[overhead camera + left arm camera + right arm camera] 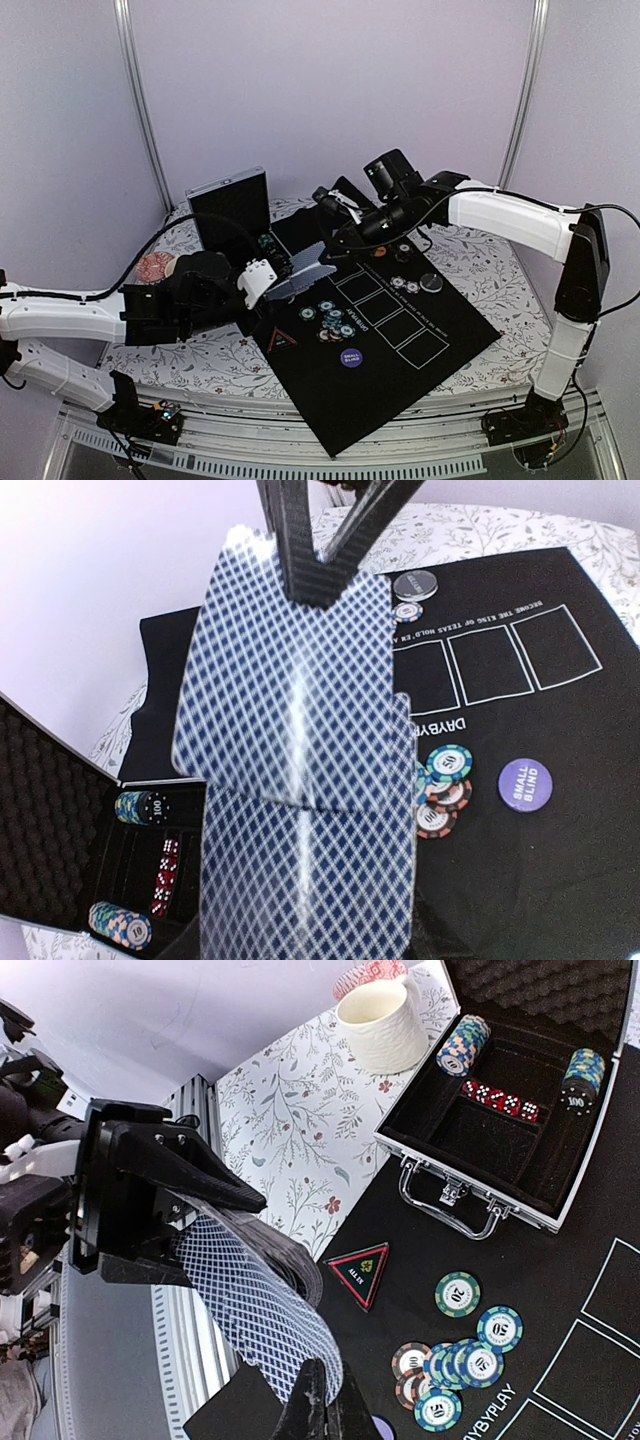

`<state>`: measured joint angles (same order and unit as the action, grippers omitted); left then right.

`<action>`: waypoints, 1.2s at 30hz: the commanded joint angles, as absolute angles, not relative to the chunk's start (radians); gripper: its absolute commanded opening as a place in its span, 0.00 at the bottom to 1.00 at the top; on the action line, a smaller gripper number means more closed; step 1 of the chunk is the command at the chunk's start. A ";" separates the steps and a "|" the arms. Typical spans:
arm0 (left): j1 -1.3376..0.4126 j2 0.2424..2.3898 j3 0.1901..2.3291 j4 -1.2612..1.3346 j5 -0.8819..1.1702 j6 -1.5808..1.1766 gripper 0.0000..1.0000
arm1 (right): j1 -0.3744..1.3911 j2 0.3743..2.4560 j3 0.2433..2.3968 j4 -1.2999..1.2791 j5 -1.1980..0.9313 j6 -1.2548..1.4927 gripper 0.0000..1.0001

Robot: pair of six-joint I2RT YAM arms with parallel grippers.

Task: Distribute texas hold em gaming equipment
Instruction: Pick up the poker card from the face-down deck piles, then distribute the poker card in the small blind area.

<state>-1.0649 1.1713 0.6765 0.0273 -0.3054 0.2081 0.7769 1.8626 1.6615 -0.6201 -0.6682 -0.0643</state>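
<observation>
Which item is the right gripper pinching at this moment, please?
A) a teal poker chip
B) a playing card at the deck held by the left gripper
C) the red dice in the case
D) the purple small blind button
B: the right gripper is shut on the top edge of a blue-backed playing card that overlaps the deck clamped in the left gripper.

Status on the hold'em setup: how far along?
Done: a chip cluster, small-blind button, triangle and dark button lie on the mat. In hand: the left gripper holds the deck, and the right gripper is shut on its top card. Left: the mat's card boxes are bare, and chip stacks sit in the case.
</observation>
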 commanded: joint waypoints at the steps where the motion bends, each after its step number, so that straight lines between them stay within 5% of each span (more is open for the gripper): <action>1: -1.073 1.135 0.663 0.074 -0.313 0.195 0.42 | 0.731 1.762 1.671 -0.620 -0.721 -0.073 0.02; 9: -1.073 1.123 0.655 0.063 -0.335 0.187 0.42 | 0.667 1.671 1.597 -0.603 -0.802 -0.046 0.02; 17: -1.072 1.080 0.640 0.041 -0.360 0.187 0.42 | 0.668 1.704 1.287 -0.477 -0.827 0.057 0.02; 30: -1.071 1.074 0.644 0.032 -0.356 0.184 0.42 | 0.841 2.067 1.290 -0.347 -0.879 0.153 0.03; 33: -1.072 1.077 0.644 0.033 -0.357 0.187 0.42 | 0.863 2.095 1.322 -0.411 -0.850 0.124 0.11; 36: -1.072 1.083 0.646 0.035 -0.351 0.189 0.42 | 0.864 2.074 1.342 -0.469 -0.791 0.091 0.38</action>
